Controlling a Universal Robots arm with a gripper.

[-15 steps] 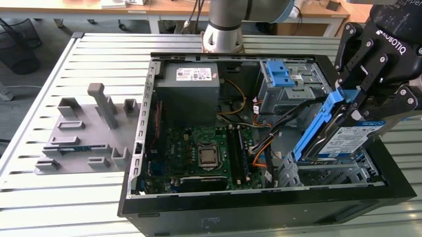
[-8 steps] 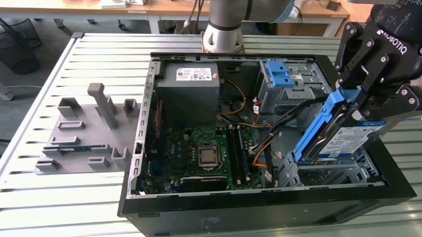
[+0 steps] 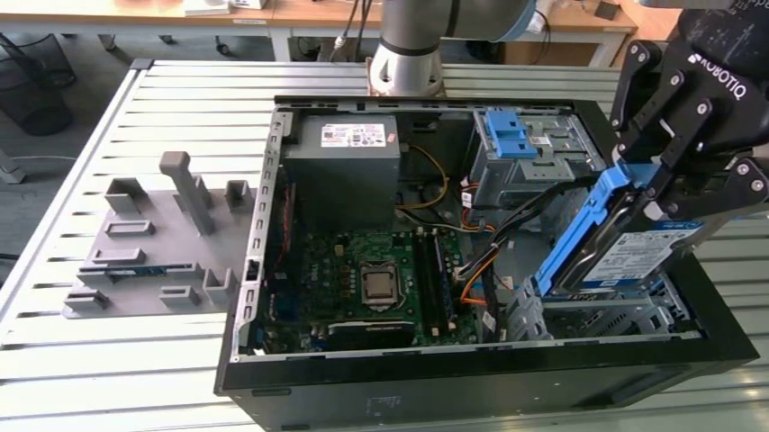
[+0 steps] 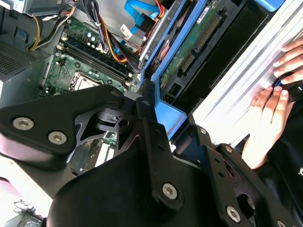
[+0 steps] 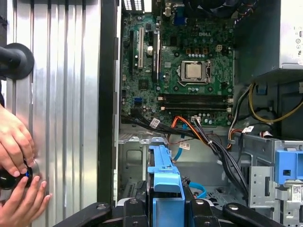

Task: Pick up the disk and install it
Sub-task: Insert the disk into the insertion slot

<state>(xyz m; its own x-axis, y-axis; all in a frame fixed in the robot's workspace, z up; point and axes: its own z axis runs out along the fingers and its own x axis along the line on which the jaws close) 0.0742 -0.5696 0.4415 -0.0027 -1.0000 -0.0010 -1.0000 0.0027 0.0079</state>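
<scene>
One tool (image 3: 668,184) grips the disk (image 3: 640,249) on edge, long axis steeply tilted over the case (image 3: 481,382).

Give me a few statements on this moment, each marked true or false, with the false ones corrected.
1. The gripper is shut on the disk. True.
2. The disk lies flat on the table. False: it is held on edge, tilted, above the open computer case at the exterior view's right.
3. A grey fixture stands on the table outside the case, at the exterior view's left. True.
4. A side panel closes the case. False: it is open and the motherboard shows.
5. A person's hands are over the table beside the case. True.
</scene>
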